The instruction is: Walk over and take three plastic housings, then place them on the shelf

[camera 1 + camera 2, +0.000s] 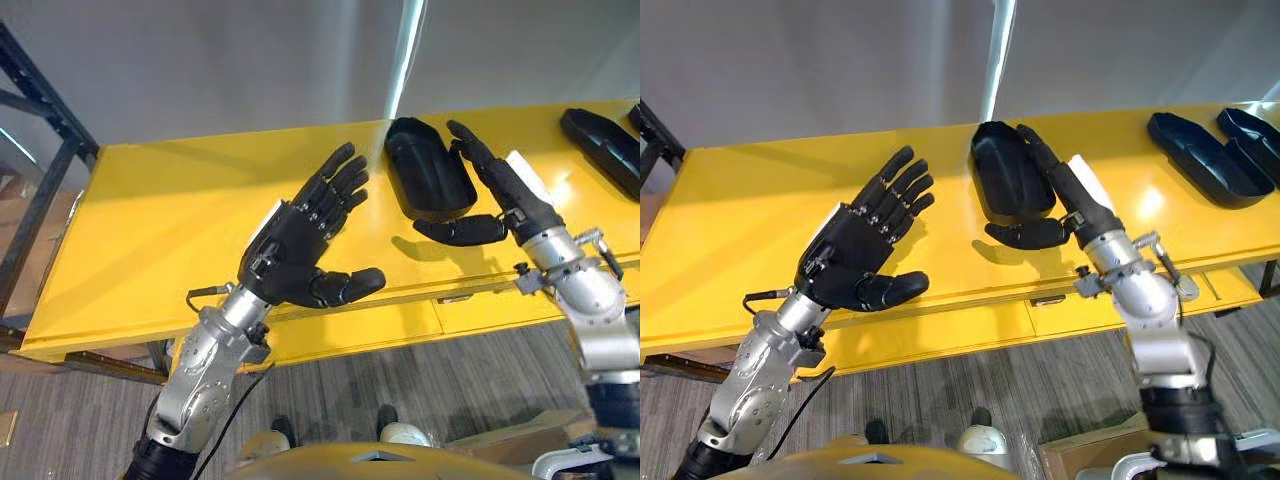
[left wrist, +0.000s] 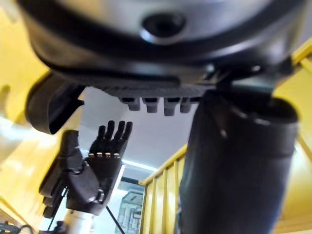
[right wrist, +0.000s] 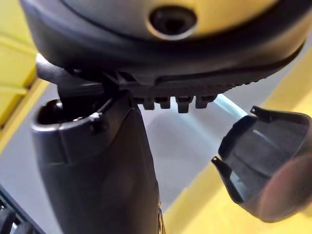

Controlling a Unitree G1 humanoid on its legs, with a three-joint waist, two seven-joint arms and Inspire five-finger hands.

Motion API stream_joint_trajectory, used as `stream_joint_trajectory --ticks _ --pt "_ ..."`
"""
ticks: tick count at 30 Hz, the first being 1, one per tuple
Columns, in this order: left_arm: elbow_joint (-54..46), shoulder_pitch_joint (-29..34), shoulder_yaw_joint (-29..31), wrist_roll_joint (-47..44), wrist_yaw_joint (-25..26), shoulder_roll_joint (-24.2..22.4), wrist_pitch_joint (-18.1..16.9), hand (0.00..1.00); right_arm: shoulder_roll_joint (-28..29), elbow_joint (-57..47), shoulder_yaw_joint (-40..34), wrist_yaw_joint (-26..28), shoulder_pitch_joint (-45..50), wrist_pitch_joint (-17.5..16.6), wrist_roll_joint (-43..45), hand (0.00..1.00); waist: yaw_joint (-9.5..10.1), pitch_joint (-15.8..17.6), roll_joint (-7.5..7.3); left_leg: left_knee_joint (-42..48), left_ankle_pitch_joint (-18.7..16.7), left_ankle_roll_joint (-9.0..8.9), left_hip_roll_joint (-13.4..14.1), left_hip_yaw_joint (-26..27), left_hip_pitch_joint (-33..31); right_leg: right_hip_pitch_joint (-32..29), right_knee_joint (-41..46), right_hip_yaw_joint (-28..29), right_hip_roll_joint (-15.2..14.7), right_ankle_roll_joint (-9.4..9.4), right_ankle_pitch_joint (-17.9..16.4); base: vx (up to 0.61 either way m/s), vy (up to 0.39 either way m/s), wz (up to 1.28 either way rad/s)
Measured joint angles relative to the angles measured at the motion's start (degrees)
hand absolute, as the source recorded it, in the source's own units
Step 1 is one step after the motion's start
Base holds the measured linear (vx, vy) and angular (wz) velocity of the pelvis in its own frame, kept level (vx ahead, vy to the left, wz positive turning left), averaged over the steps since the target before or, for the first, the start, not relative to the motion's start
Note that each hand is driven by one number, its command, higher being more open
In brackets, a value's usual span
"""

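Poised to grasp first housing (image 1: 425, 170): right hand (image 1: 515, 190) alongside, fingers straight, thumb splayed; left hand (image 1: 295, 245) spread, empty. Next, likely: curl round rim.

Nearest housing (image 1: 425, 170): its right rim, centre-right in the left eye view, lies behind the fingers of the right hand (image 1: 512, 190). From here I cannot tell whether they touch it. In the right wrist view it is blurred, and its lower corner is lost in a reddish smear at lower right.
Third housing (image 1: 1252, 132): at the upper right of the right eye view, it runs out past the right edge.
Shelf frame (image 1: 78, 148): dark bars at upper left, cut by the left edge.
Table (image 1: 180, 230): its right end runs beyond the right edge.
Cardboard box (image 1: 1080, 460): at lower right, cut by the bottom edge, its right side behind the arm.
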Motion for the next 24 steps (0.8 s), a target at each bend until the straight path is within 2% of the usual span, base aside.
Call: stream_joint_trajectory --ticks 4,8,11,24 --pt "2.2 2.5 0.3 -0.2 -0.1 1.4 0.2 1.0 -6.5 4.7 1.3 4.7 -4.7 4.2 2.5 1.0 0.29 -0.7 -0.71 -3.0 1.7 0.51 -0.6 -0.1 1.2 0.1 -0.1 -0.2 -0.1 0.24 0.1 -0.04 0.013 0.03" --pt "2.4 2.5 0.0 -0.2 -1.8 1.9 0.8 1.0 -7.6 7.4 3.5 7.8 -5.4 6.8 2.8 1.0 0.03 -1.6 -1.55 -3.0 2.3 0.6 -0.6 0.2 1.4 0.1 -0.1 -0.1 -0.1 0.25 0.2 -0.02 0.003 -0.04" --pt "2.4 2.5 -0.9 -0.2 -2.8 1.9 0.8 1.0 -9.7 8.8 5.9 10.7 -5.4 8.4 2.9 1.0 -0.03 -1.7 -1.49 -3.0 2.3 0.59 -0.7 0.9 1.8 0.1 -0.1 0.4 -0.1 0.27 0.2 -0.01 0.003 -0.11" --pt "5.0 1.5 -6.4 -0.1 -4.5 1.9 1.0 1.0 -10.2 10.0 8.2 17.8 -5.1 9.0 3.2 1.0 -0.34 -2.6 -1.32 -3.1 1.5 0.04 0.3 6.8 2.9 -2.4 -0.3 6.6 1.5 0.26 1.5 -0.03 -0.003 -0.24"
